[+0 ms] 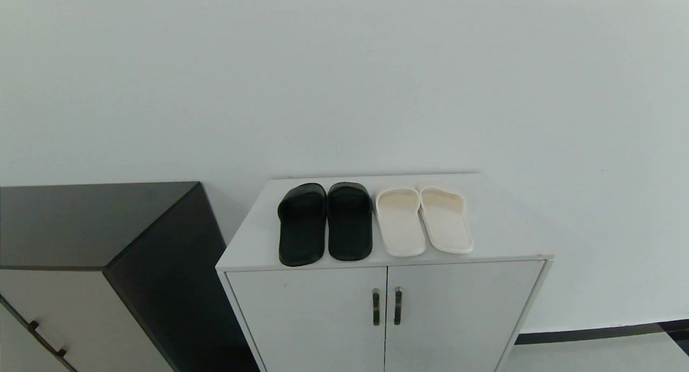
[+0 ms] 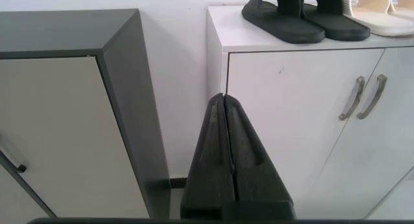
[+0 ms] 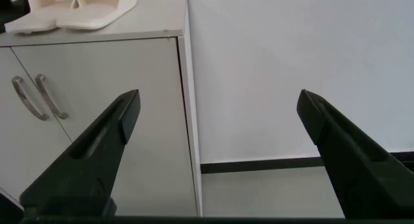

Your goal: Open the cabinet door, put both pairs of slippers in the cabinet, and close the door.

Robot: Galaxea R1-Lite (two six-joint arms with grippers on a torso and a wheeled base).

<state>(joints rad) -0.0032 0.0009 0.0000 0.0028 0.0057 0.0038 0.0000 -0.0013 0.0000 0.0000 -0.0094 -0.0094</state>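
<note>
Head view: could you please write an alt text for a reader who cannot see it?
A black pair of slippers and a cream pair lie side by side, the black on the left, on top of a white cabinet whose two doors are closed. A darker cabinet stands to its left, against a plain white wall.

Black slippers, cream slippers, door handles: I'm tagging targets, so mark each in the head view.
Black slippers (image 1: 301, 237): head view, footbed of the left one.
Cream slippers (image 1: 401, 229): head view, footbed of the left one.
Door handles (image 1: 375, 306): head view, middle of the left handle.
</note>
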